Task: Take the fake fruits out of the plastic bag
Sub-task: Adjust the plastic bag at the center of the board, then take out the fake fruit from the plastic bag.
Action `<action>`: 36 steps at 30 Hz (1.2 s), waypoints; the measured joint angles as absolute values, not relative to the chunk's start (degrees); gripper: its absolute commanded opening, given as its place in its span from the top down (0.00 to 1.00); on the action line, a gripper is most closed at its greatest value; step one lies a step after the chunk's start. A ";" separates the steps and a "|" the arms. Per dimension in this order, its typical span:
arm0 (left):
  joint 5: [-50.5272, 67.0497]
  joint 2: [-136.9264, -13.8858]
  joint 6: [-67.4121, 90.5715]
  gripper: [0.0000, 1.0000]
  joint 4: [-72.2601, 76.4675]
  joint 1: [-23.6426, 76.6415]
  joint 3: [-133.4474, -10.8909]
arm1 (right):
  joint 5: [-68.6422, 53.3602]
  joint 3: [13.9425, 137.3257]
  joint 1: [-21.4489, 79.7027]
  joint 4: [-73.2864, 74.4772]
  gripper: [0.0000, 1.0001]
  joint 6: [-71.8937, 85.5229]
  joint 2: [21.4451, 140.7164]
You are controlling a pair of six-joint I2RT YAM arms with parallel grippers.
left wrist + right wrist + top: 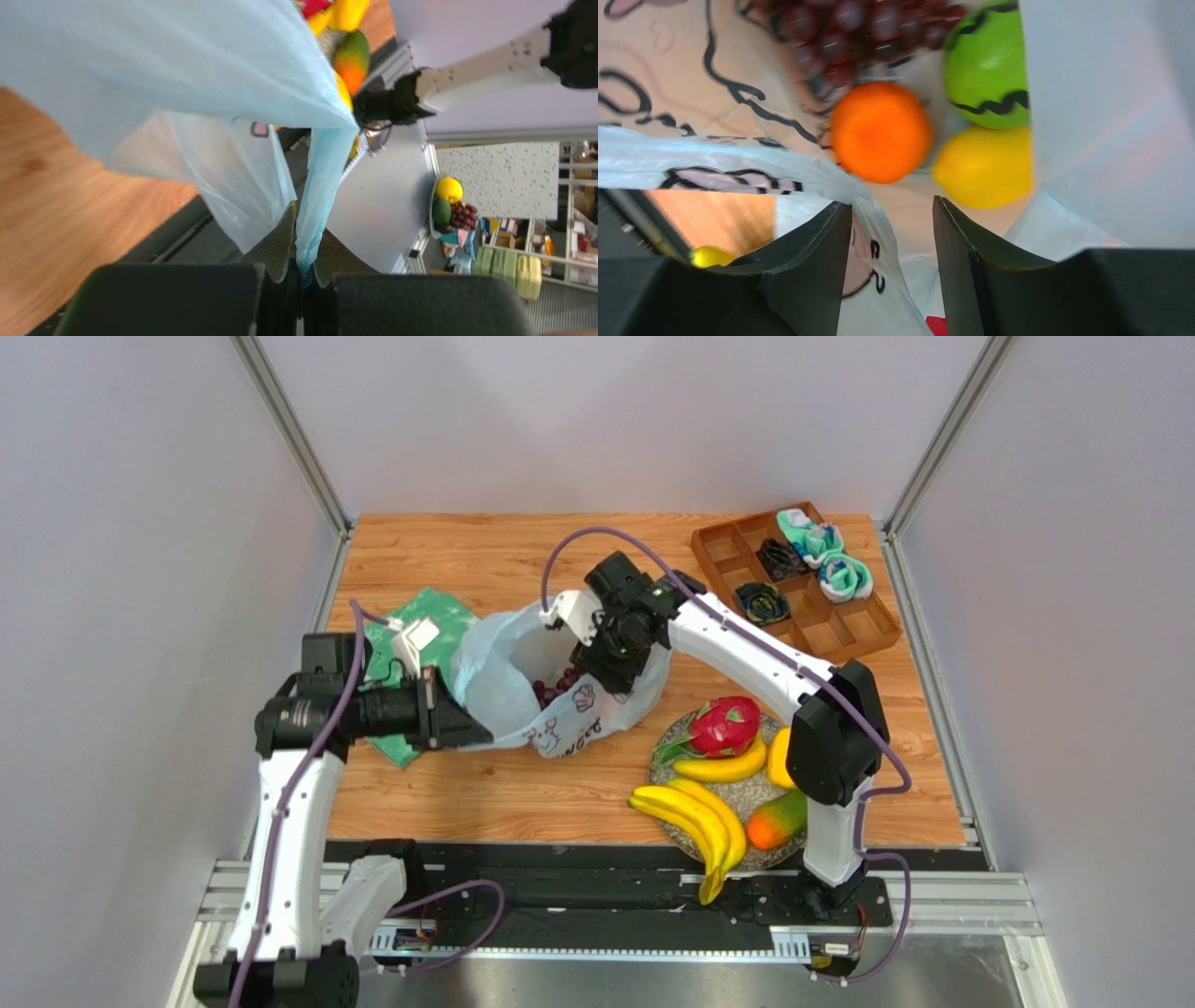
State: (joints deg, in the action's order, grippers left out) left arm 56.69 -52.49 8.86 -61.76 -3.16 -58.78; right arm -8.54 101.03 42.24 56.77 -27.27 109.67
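- Bag (540,686) lies mid-table, mouth open toward 12 o'clock, pink print on its near wall.
- Inside it, in the right wrist view: orange (880,131) at centre, lemon (983,168) touching the orange at its 4 o'clock, green fruit (987,66) just above the lemon, grapes (857,28) at 12 o'clock.
- Left gripper (303,280) is clamped on a bunched strip of the bag's rim, at the bag's 8 o'clock, pulling the film taut.
- Right gripper (892,231) hangs over the mouth, fingers apart, gripping nothing; the orange sits just beyond the gap.
- Plate (765,791) at the bag's 4 o'clock carries dragon fruit (725,725), bananas (694,819) and mango (776,821).
- Green cloth (442,623) lies partly under the bag at 10 o'clock.
- Tray (737,553) with socks (828,560) stands at 2 o'clock, well apart, on the table (463,798).
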 measured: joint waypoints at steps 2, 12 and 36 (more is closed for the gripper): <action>59.18 -47.72 7.22 1.00 -66.70 -2.61 -58.26 | -10.66 97.49 44.14 57.41 0.52 -27.07 108.53; 66.17 -38.22 -0.62 1.00 -75.29 -2.59 -63.37 | -17.26 86.39 53.30 66.92 0.41 -28.60 96.51; 61.04 -34.13 3.36 1.00 -77.45 -3.55 -55.40 | -20.67 95.11 49.76 48.58 0.61 -11.70 100.66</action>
State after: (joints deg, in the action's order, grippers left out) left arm 61.04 -34.13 3.36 -77.45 -3.55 -55.40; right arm -20.67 95.11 49.76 48.58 -11.70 100.66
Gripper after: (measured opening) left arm 0.011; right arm 0.376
